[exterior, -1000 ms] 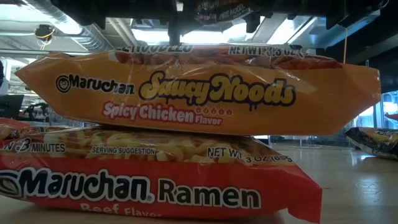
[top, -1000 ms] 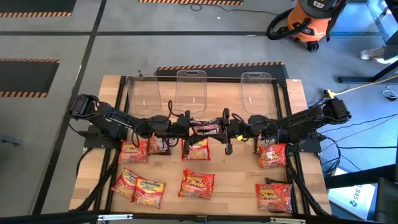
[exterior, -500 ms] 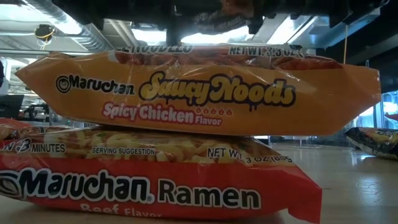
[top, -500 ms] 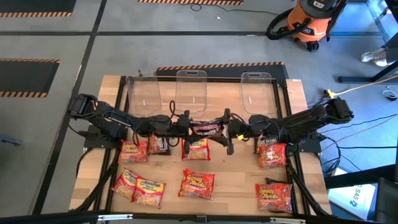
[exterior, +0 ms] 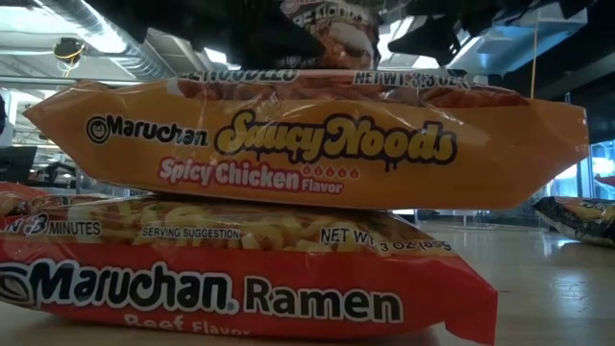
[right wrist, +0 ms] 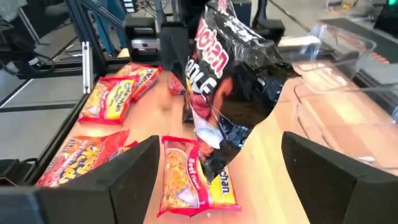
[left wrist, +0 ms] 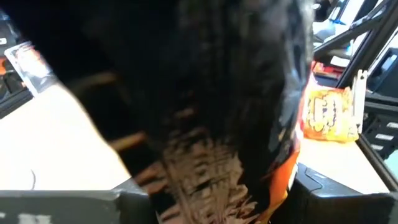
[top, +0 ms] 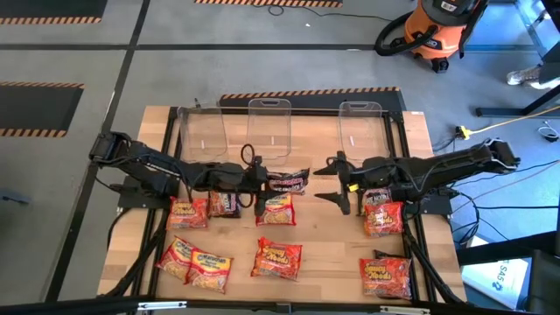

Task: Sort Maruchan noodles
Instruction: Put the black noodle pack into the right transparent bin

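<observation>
A dark Maruchan noodle packet (top: 288, 182) hangs in the air over the table's middle, and my left gripper (top: 261, 180) is shut on it. The same packet (right wrist: 231, 74) shows crumpled in the right wrist view and fills the left wrist view (left wrist: 205, 124). My right gripper (top: 337, 183) stands open just right of it, touching nothing; its fingers (right wrist: 134, 177) frame the view. Red and orange-yellow packets (top: 276, 208) (top: 186, 212) and another dark one (top: 223, 203) lie flat on the wood below. My left gripper holds the dark packet by its left end (top: 269, 181), pinched between the two fingers. The fingers come level from the table's left. The packet is lifted clear of the table and sticks out to the right, crumpled.
Three clear bins (top: 201, 131) (top: 268, 127) (top: 363, 122) stand along the far edge. More packets lie near the front (top: 208, 269) (top: 276, 259) and at the right (top: 382, 217) (top: 386, 276). In the low view an orange-yellow packet (exterior: 307, 144) lies on a red one (exterior: 231, 279).
My right gripper has opened, let go of the dark packet's right end and drawn back toward the table's right edge. The packet stays lifted in my left gripper, its freed end now loose.
</observation>
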Tool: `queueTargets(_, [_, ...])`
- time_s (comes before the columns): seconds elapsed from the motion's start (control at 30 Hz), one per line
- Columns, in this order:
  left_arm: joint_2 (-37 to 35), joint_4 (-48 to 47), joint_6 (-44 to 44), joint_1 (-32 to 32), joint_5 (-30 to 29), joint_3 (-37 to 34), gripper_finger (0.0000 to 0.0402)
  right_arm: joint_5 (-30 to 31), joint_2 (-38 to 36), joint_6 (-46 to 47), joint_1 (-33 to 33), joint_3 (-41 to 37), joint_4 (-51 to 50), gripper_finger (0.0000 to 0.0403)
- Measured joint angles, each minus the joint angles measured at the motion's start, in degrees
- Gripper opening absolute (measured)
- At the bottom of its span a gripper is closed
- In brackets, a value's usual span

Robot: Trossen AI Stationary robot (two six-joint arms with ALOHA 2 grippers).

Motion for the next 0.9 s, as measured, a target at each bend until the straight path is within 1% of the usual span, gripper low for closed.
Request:
queueTargets(0.13, [0.0, -4.2, 0.8, -0.8, 0.0, 0.0, 0.0164, 0.7, 2.0, 0.5, 0.0, 0.0, 1.6, 0.0301])
queueTargets(0.23, [1.0, -7.2, 1.4, -1.6, 0.1, -0.3, 0.0164, -3.4, 3.8, 0.1, 0.0, 0.6, 5.8, 0.0296])
queueTargets(0.27, [1.4, -7.9, 1.4, -1.9, 0.2, -0.4, 0.0164, -4.3, 4.4, 0.0, 0.0, 1.6, 6.0, 0.0295])
queueTargets(0.37, [3.0, -7.2, 1.5, -2.8, 0.2, -0.5, 0.0163, -3.5, 7.2, -1.1, 0.0, 6.8, 3.5, 0.0294])
queueTargets(0.43, [3.8, -6.9, 1.5, -2.9, -0.3, -0.5, 0.0163, -2.6, 10.2, -2.0, -0.2, 11.7, -0.7, 0.0293])
queueTargets(0.53, [4.8, -7.1, 1.5, -2.8, -1.8, -0.5, 0.0163, -3.2, 15.9, -2.2, -1.6, 20.3, -9.5, 0.0293])
queueTargets(0.73, [4.9, -6.4, 1.5, -2.8, -2.5, -0.5, 0.0163, -5.3, 27.6, -1.0, -4.9, 37.1, -31.3, 0.0293])
queueTargets(0.8, [4.8, -6.3, 1.5, -2.8, -2.7, -0.5, 0.0163, -6.8, 30.8, -1.0, -5.7, 41.0, -36.6, 0.0293])
queueTargets(0.9, [4.8, -6.3, 1.5, -2.8, -2.9, -0.5, 0.0164, -10.6, 34.5, -1.0, -6.5, 44.2, -40.3, 0.0293])
